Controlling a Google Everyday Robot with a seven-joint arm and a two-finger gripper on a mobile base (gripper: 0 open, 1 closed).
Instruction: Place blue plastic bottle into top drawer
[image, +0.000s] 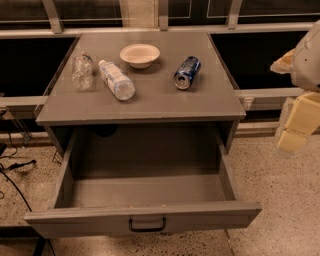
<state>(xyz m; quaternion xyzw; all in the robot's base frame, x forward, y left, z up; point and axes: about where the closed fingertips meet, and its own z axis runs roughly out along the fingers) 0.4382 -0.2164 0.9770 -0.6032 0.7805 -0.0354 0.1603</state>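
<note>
In the camera view you have the blue plastic bottle (116, 79) lying on its side on the grey cabinet top (155, 102), left of centre. Its long axis runs diagonally: the white cap points toward the back left and the base toward the front right, near the middle of the top. The pale label wraps its middle.

Just to its left, a wrinkled clear bottle (82, 71) lies close beside it. I can't say whether they touch. Behind the bottle sits a cream bowl (140, 54), upright, with only its pale inside showing. To the right, well apart, a blue can (187, 73) lies on its side with one end facing you.

Below, the top drawer (100, 220) is pulled out, with its black handle (147, 225) at the front centre. You see its grey floor and side walls.

The gripper (294, 131) hangs at the right edge, off the cabinet and over the speckled floor (280, 210), well away from the bottle. It is open.
</note>
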